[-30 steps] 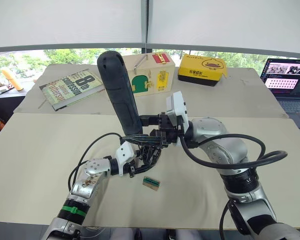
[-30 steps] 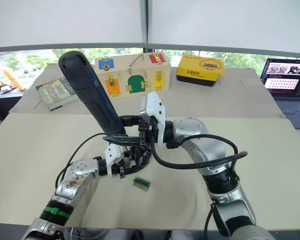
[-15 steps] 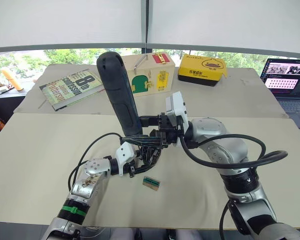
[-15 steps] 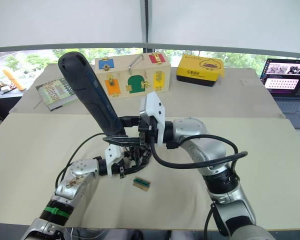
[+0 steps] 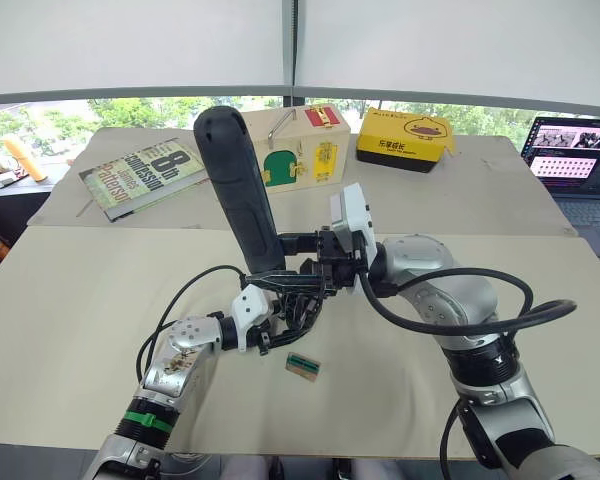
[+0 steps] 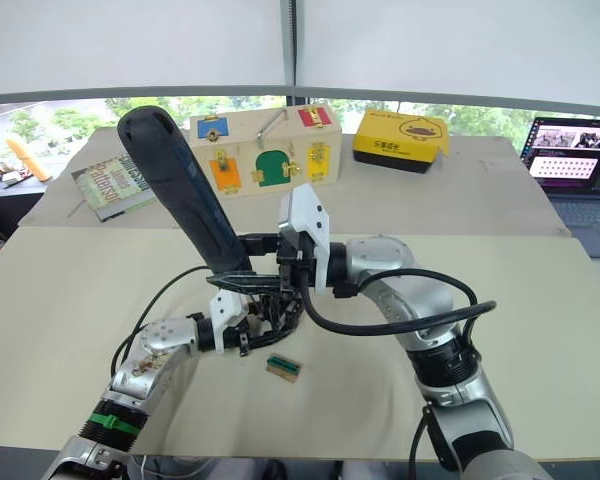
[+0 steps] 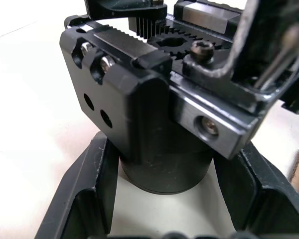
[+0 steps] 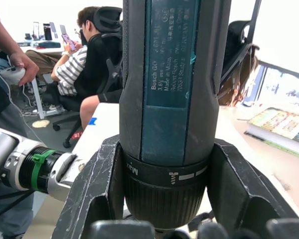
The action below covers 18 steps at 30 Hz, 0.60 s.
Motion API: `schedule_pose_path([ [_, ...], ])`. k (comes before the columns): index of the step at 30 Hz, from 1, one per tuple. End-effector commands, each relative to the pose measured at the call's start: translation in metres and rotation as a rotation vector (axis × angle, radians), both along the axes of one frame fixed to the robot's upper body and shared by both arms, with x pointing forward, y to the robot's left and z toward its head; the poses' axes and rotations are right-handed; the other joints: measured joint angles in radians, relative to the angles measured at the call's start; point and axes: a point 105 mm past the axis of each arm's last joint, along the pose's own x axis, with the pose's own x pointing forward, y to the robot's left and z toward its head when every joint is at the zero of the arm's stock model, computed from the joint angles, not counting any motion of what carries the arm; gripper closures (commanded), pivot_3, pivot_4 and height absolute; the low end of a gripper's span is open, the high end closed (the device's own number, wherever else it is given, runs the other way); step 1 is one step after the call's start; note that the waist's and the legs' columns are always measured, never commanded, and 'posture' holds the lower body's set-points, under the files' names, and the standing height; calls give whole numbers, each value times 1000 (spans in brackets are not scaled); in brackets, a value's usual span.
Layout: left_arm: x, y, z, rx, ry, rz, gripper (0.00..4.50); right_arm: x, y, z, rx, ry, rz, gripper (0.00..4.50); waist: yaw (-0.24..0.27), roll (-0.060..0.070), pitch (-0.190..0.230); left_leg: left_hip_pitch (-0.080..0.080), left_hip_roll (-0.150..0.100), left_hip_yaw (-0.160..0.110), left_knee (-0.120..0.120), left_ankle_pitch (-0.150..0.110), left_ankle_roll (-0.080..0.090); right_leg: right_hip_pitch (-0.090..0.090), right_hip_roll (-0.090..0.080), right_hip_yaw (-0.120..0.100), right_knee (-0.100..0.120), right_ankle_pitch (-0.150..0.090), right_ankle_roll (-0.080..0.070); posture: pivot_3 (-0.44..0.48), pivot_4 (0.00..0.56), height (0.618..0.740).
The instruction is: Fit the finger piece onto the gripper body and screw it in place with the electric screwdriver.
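Observation:
My left gripper (image 5: 276,326) is shut on the round base of the gripper body (image 5: 300,306), a small black linkage assembly held just above the table. In the left wrist view the gripper body (image 7: 154,99) sits between both fingers (image 7: 84,194), showing gear teeth and screw heads. My right gripper (image 5: 276,262) is shut on the electric screwdriver (image 5: 235,180), a thick dark tool leaning up and left, its lower end pointing down onto the gripper body. The right wrist view shows the electric screwdriver (image 8: 169,99) clamped between the fingers (image 8: 97,189). The finger piece is hidden among the black parts.
A small green-and-brown block (image 5: 302,366) lies on the table just in front of the grippers. At the back stand a book (image 5: 145,175), a wooden lock box (image 5: 300,150), a yellow box (image 5: 405,138) and a laptop (image 5: 572,160). A seated person (image 8: 84,64) is beyond the table.

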Motion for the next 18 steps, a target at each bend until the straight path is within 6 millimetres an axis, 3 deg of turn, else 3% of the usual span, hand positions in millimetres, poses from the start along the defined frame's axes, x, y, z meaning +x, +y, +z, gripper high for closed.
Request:
schedule_pose_path([
  [1,-8,3,-26,50,102,6,2225,-9,1,15,20,-56,40,2603,0,0,0,0,0,0,0,0,0,0,0,0,0,0,0,0,150,740],
  [18,-9,4,-27,50,107,12,2225,1,-3,8,72,-78,-18,2603,0,0,0,0,0,0,0,0,0,0,0,0,0,0,0,0,150,740],
])
